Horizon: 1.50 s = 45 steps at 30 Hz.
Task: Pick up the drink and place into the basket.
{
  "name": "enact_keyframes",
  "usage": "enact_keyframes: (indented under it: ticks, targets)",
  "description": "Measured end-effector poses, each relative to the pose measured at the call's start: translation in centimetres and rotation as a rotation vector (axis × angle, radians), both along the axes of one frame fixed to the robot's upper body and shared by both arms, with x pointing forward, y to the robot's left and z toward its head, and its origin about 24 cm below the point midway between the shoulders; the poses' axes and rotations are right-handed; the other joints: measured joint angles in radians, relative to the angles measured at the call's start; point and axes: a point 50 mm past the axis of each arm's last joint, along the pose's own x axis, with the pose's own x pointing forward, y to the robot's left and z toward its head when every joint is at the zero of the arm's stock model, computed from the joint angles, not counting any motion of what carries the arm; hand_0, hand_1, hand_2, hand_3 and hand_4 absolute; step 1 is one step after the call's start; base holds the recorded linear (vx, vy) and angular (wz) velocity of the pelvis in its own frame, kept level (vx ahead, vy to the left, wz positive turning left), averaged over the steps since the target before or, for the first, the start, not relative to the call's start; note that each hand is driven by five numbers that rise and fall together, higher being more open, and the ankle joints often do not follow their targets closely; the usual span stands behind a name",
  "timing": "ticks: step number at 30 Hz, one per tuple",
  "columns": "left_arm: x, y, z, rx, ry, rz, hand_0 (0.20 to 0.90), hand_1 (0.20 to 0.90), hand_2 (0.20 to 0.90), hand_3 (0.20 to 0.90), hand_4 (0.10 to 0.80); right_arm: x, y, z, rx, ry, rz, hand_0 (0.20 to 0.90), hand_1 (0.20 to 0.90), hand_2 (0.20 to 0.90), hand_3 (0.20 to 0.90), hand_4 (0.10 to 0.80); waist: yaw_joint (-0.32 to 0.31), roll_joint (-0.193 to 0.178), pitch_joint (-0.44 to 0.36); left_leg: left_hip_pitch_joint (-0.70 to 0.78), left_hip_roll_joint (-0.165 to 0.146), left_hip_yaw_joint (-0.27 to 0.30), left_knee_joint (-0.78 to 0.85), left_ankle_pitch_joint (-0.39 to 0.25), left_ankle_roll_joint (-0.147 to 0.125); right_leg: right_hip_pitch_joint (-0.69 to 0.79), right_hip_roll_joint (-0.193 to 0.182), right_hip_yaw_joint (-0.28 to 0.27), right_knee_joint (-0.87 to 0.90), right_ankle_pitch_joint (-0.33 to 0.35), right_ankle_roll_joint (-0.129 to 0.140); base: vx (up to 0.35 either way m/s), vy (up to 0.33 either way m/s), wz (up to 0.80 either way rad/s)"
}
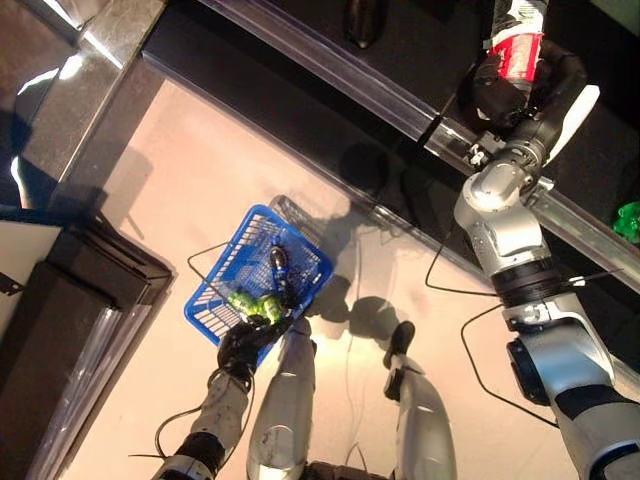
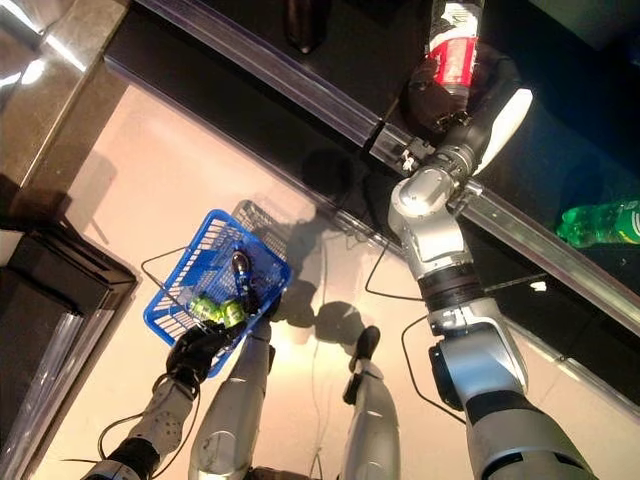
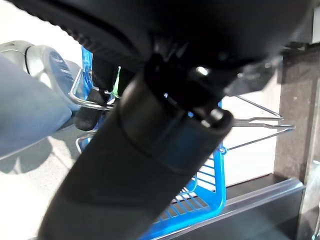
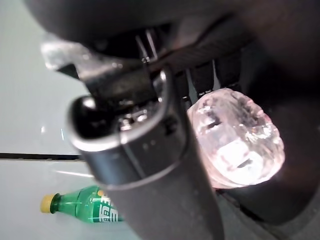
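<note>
the right hand (image 1: 520, 90) is up over the dark counter (image 1: 300, 60), past its pale front edge, and its dark fingers are curled round a clear drink bottle with a red label (image 1: 518, 50), which stands roughly upright in the grasp; the white-covered thumb (image 1: 578, 115) juts out on the side away from the bottle. from the right wrist view the bottle's clear ribbed base (image 4: 235, 137) sits tight against the fingers, so the drink is held above the counter and well apart from the basket. a green bottle with a yellow cap (image 4: 82, 210) lies on its side farther along the counter toward the robot's right, apart from the hand. down on the pale floor (image 1: 150, 180), below the counter's front edge, the blue basket (image 1: 225, 275) hangs tilted from the left hand (image 1: 250, 340), whose fingers are closed on the wire handle (image 3: 87, 102) at the basket's near rim. inside the basket lie a couple of small green items (image 1: 255, 303) near that rim and one dark item (image 1: 279, 262) toward the middle; what exactly they are i can't make out. a dark oval object (image 1: 365, 22) rests on the counter farther back, well apart from both hands.
</note>
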Motion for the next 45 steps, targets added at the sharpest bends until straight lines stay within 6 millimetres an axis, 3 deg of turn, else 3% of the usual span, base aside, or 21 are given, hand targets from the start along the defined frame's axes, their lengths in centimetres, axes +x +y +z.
enact_keyframes:
  ticks: [15, 21, 26, 34, 45]
  targets:
    - [0.0, 0.1, 0.0, -0.007, -0.008, -0.003, 0.3, 0.3, 0.3, 0.2, 0.1, 0.1, 0.2, -0.7, 0.035, 0.018, 0.037, 0.3, 0.3, 0.3, 0.2, 0.1, 0.001, -0.004, 0.0, 0.02, -0.001, -0.005, 0.001, 0.004, -0.004, 0.023, 0.0, -0.005, 0.0, 0.0, 0.0, -0.025, -0.02, 0.01]
    - [-0.2, 0.2, 0.0, -0.02, -0.025, -0.004, 0.3, 0.3, 0.3, 0.2, 0.1, -0.9, 1.7, -3.8, -0.006, 0.067, 0.189, 0.3, 0.3, 0.3, 0.2, 0.1, 0.001, -0.005, 0.001, 0.089, -0.001, -0.003, -0.011, 0.003, -0.003, 0.088, -0.002, -0.006, -0.002, -0.007, -0.003, -0.007, -0.005, 0.0]
    - [-1.1, 0.0, 0.0, -0.049, -0.051, -0.018, 0.3, 0.3, 0.3, 0.2, 0.1, -3.0, 3.3, -5.8, -0.07, 0.061, 0.343, 0.3, 0.3, 0.3, 0.2, 0.1, 0.0, -0.004, 0.001, 0.144, -0.003, 0.002, -0.027, 0.001, 0.006, 0.135, -0.007, -0.003, -0.001, -0.015, -0.002, 0.0, 0.0, 0.0]
    - [-2.7, -0.2, -0.1, -0.082, -0.083, -0.038, 0.3, 0.3, 0.3, 0.2, 0.1, -4.5, 3.9, -8.9, -0.094, 0.139, 0.481, 0.3, 0.3, 0.3, 0.2, 0.1, -0.001, -0.003, 0.002, 0.253, -0.004, 0.007, -0.073, 0.001, 0.008, 0.224, -0.015, -0.006, -0.004, -0.037, -0.001, 0.025, -0.004, 0.01]
    - [-3.8, -0.3, 0.9, -0.12, -0.14, -0.056, 0.3, 0.3, 0.3, 0.2, 0.1, -6.7, 5.3, -11.2, -0.08, 0.19, 0.696, 0.3, 0.3, 0.3, 0.2, 0.1, -0.004, -0.001, 0.001, 0.374, -0.002, 0.007, -0.14, 0.002, 0.006, 0.339, -0.021, -0.029, -0.038, -0.06, 0.003, 0.054, 0.011, 0.03]
